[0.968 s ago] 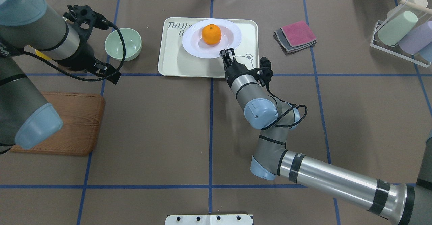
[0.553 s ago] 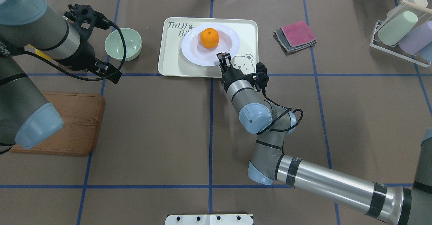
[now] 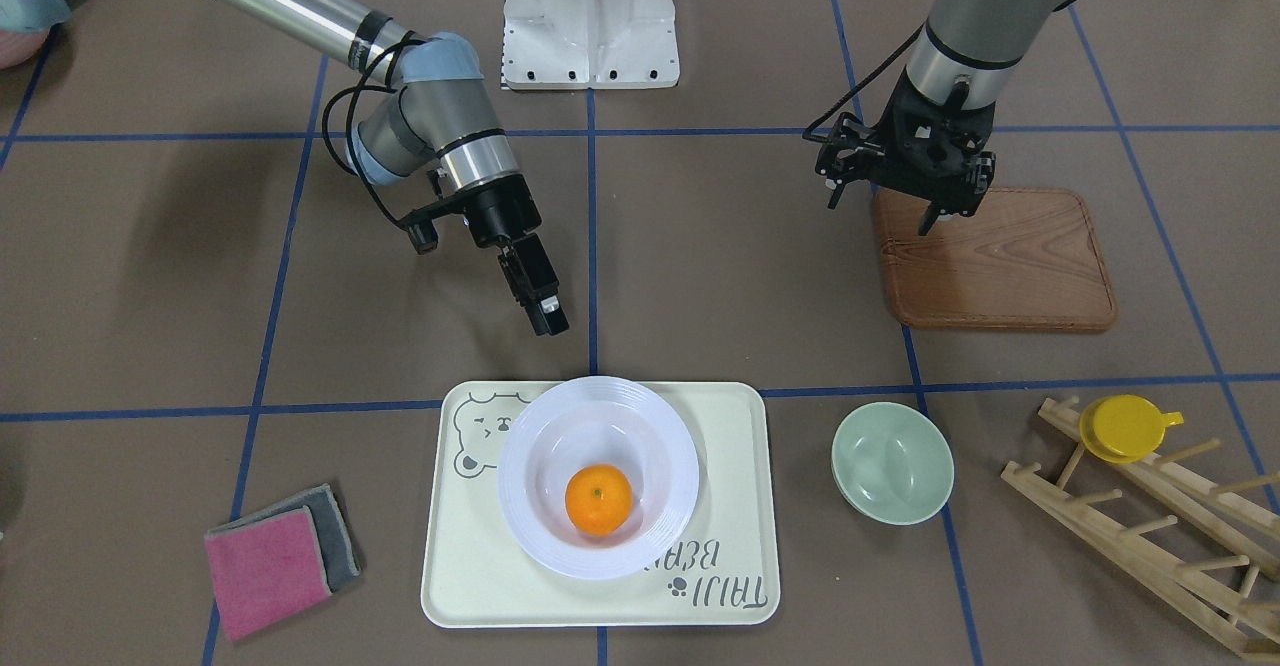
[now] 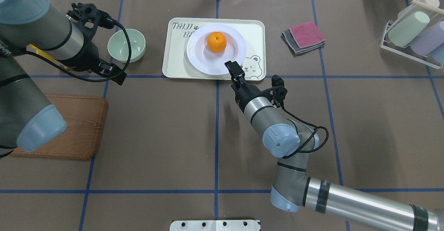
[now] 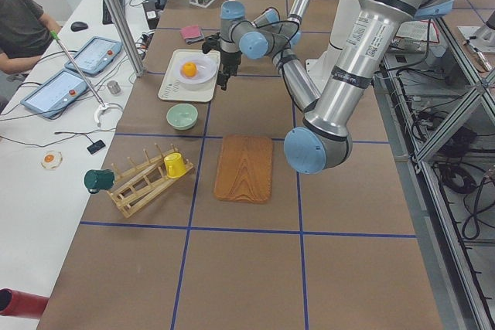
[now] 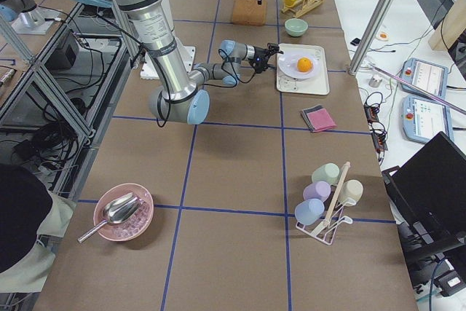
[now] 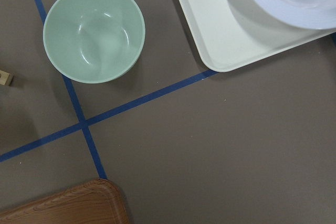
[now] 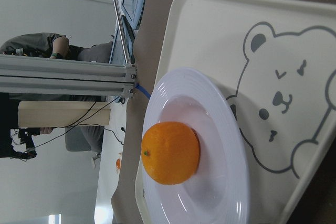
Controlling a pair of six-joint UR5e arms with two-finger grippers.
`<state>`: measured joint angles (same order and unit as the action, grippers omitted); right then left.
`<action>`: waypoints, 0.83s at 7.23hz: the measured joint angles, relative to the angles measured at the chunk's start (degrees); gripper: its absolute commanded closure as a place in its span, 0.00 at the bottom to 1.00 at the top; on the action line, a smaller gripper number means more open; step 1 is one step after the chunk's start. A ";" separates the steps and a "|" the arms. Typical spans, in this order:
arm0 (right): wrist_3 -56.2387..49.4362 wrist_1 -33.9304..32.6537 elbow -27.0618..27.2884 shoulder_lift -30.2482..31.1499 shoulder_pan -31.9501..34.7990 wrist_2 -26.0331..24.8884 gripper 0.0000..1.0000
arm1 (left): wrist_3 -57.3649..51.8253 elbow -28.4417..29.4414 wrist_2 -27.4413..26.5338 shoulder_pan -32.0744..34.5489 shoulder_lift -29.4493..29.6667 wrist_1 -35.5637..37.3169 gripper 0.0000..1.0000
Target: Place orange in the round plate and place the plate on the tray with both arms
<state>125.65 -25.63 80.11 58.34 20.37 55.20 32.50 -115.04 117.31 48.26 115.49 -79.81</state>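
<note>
The orange lies in the sunken centre of the white round plate. The plate rests flat on the cream bear-print tray. My right gripper hovers just off the tray's near edge, clear of the plate rim, open and empty. The right wrist view looks along the tray at the orange with no fingers showing. Over the wooden board's corner, far from the tray, my left gripper hangs open and empty.
A pale green bowl stands left of the tray. The brown wooden board lies near left. Folded pink and grey cloths sit right of the tray, a cup rack far right, and a wooden rack with a yellow cup.
My right gripper has let go of the plate's rim and drawn back toward the robot. The plate has settled on the tray. The left arm has barely moved.
</note>
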 measured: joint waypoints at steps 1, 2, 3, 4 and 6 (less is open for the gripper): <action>-6.89 -0.13 3.65 2.91 -0.47 2.51 0.00 | -0.20 0.17 -0.13 0.04 0.02 0.04 0.01; -16.11 -0.20 6.53 5.89 -0.09 7.31 0.00 | -0.75 0.35 -0.36 0.21 -0.05 0.01 0.01; -26.89 -0.31 8.89 9.63 1.49 13.81 0.00 | -2.08 0.43 -0.55 0.57 -0.20 -0.04 0.01; -38.55 -0.83 11.03 13.58 4.75 21.95 0.00 | -4.23 0.53 -0.68 1.13 -0.34 -0.07 0.01; -59.89 -7.23 14.36 17.70 15.34 40.60 0.00 | -10.59 1.20 -0.75 3.25 -0.74 -0.08 0.01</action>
<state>65.76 -32.86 94.47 76.04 35.71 95.80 21.91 -113.85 116.56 51.51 114.75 -79.89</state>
